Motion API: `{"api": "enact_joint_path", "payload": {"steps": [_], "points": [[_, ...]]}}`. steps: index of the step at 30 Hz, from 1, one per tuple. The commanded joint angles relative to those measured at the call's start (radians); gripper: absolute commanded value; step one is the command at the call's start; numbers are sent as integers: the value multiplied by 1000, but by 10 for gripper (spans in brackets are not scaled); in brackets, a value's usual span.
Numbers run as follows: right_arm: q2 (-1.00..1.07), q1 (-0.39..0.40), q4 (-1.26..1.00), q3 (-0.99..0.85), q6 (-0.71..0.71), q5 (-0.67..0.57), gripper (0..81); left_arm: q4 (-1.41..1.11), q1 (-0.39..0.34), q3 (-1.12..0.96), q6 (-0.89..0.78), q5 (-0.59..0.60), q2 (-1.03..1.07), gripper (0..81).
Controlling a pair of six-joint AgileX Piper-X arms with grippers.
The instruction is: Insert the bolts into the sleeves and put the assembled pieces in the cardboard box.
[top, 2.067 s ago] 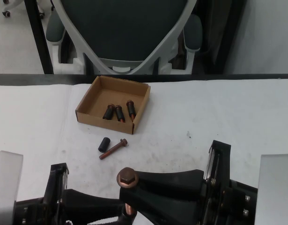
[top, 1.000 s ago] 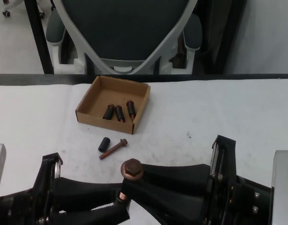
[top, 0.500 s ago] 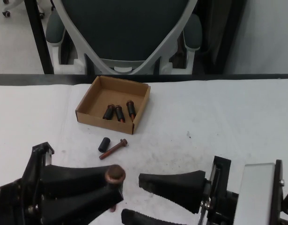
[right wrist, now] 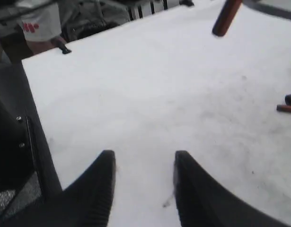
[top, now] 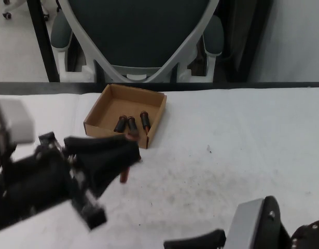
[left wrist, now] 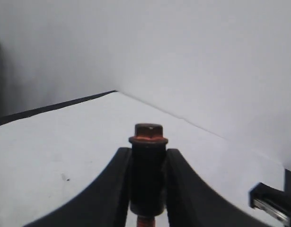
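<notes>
Our left gripper [left wrist: 147, 156], left of centre in the high view just below the cardboard box [top: 97, 111], clamps a sleeved bolt [left wrist: 146, 184]. Its hanging tip could catch the box wall; we can't judge clearance. Our right gripper [right wrist: 143, 163] gapes empty.

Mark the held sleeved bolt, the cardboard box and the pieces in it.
sleeved bolt [left wrist: 146, 175], left wrist view, on its black sleeve.
cardboard box [top: 123, 105], high view, on its bare floor.
boxed pieces [top: 132, 124], high view, on the middle piece.
</notes>
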Motion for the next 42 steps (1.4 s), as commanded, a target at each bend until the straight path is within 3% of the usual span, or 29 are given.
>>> {"api": "enact_joint_path", "payload": {"steps": [1,6,16,21,32,42], "points": [[-7,-5,76,-22,15,9,307,170,3,-87,40,-91,3,8],[-4,-14,209,-80,-70,33,214,365,3,-222,49,-168,81,8],[1,-151,503,-234,-65,75,185,648,8,-498,93,-312,357,8],[15,-216,564,-273,-36,20,1,771,37,-644,97,-338,479,8],[302,-285,572,-431,57,-118,2,983,91,-931,161,-431,662,8],[619,-285,742,-775,85,-139,2,1073,103,-1117,208,-472,840,8]]}}
